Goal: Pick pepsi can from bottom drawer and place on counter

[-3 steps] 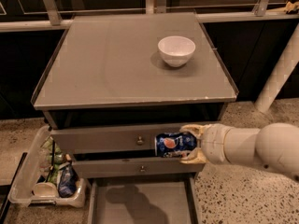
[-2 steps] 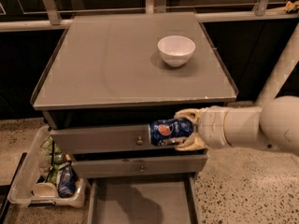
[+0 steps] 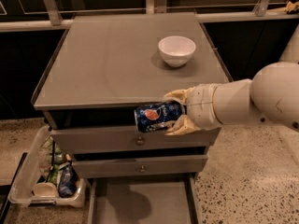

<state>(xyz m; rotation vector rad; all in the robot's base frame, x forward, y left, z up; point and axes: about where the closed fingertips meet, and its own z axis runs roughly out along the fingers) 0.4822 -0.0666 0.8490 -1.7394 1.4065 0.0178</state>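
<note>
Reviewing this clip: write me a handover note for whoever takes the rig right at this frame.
Hand: shut on the pepsi can, which is held sideways in front of the top drawer front, just below the counter edge.
Bottom drawer: open.
Done: can is out of the drawer.
Left: raise it above the rim, set it on the counter in front of the white bowl, release.
</note>
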